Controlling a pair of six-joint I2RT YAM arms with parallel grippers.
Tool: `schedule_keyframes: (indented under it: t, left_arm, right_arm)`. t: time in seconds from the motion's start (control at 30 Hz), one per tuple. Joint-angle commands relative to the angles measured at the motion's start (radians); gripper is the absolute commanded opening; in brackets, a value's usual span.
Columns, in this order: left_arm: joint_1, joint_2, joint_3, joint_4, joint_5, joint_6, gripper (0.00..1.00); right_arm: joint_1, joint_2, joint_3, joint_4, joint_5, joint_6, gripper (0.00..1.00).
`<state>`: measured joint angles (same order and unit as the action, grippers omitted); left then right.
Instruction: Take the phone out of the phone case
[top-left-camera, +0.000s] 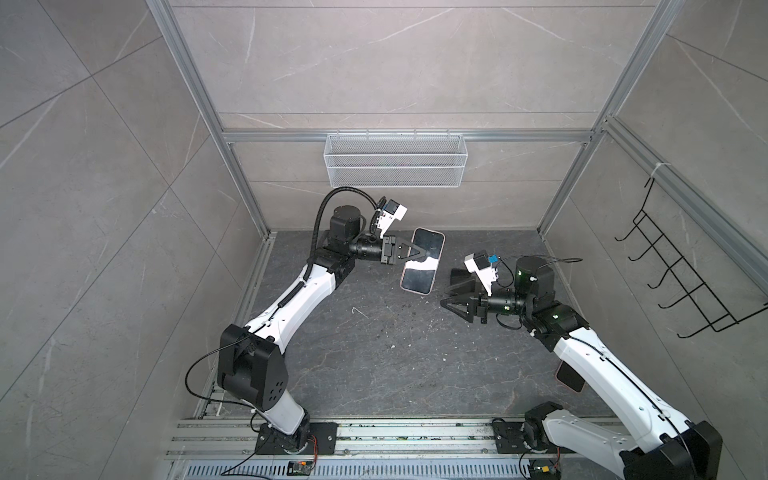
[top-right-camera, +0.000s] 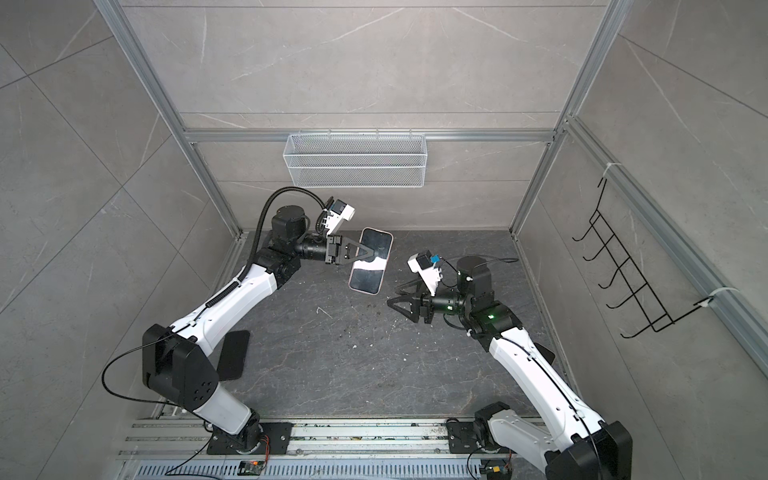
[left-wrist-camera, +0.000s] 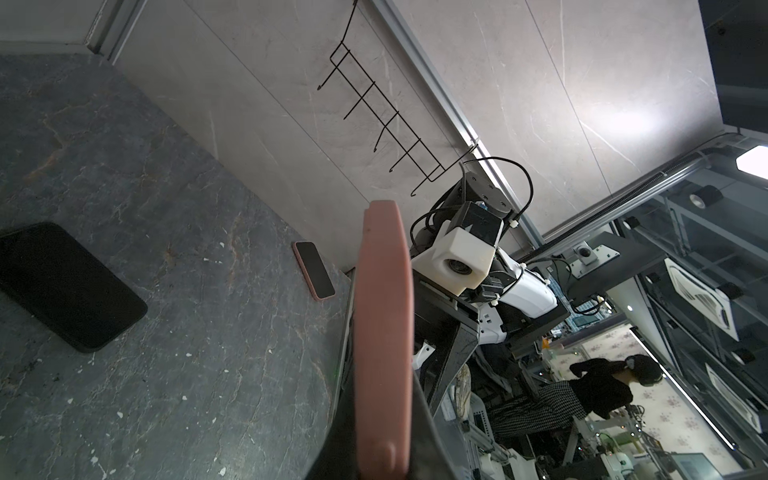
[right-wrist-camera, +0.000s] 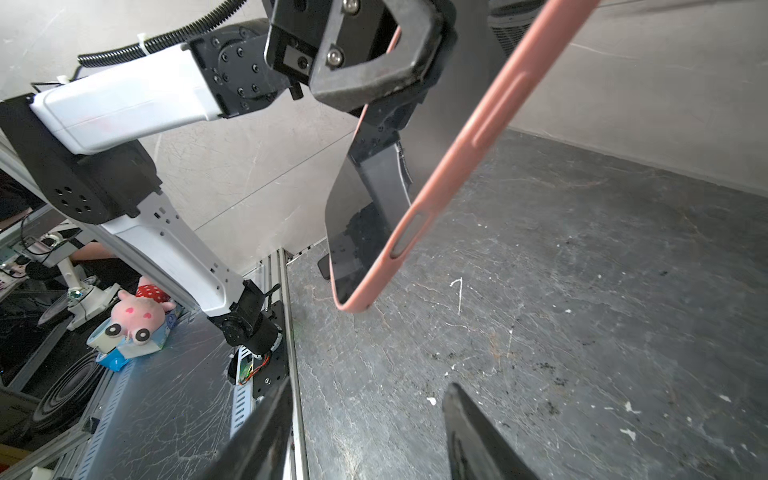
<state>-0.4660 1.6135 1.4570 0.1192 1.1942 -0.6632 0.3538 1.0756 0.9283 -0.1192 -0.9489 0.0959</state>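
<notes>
Grey stone-look table (top-left-camera: 374, 353) spreads under both my arms. Above its 12 o'clock side hangs the phone (top-left-camera: 419, 279), lifted clear of the surface and tilted, with its glass facing up in both top views. It sits fully inside its pink case (right-wrist-camera: 490, 112). The rim runs unbroken along every edge I can see, and no corner is peeled back. So I judge the job barely begun: the pick-up and lift are done, and all of the separating is left. A corner of the case has to be worked off and the phone eased out. Three more flat things lie on the table, well apart from the held phone. A second pink-cased phone (left-wrist-camera: 314, 270) is at about 4 o'clock, partly under my right arm. A black slab (top-right-camera: 232, 355) is at about 8 o'clock, just beside my left arm, and I cannot tell whether it is a bare phone or an empty case. Another black slab lies below my right gripper. My left gripper (top-left-camera: 426, 254) comes at the phone from its 9 o'clock side and is clamped tight across the middle of one long edge. One finger lies on the screen and the other goes behind the case's back. My right gripper (top-left-camera: 445, 293) hovers at about 5 o'clock from the phone, near its lower end but not touching it. Its jaws are roughly half apart, with nothing between them. In the right wrist view its fingers (right-wrist-camera: 469, 436) frame only bare table, with the case's lower corner ahead of them.
</notes>
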Motion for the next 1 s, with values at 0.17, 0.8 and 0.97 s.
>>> schedule_keyframes:
  t: [0.17, 0.8, 0.97]
  left_arm:
    - [-0.034, 0.019, 0.034, 0.208, 0.051, -0.068, 0.0]
    - [-0.053, 0.057, 0.059, 0.244, 0.05, -0.099, 0.0]
    - [-0.055, 0.063, 0.06, 0.257, 0.044, -0.111, 0.0]
  right_arm:
    - [0.02, 0.044, -0.02, 0.119, -0.049, 0.049, 0.58]
    - [0.025, 0.085, -0.034, 0.168, -0.057, 0.063, 0.3]
    - [0.027, 0.087, -0.039, 0.178, -0.06, 0.06, 0.21]
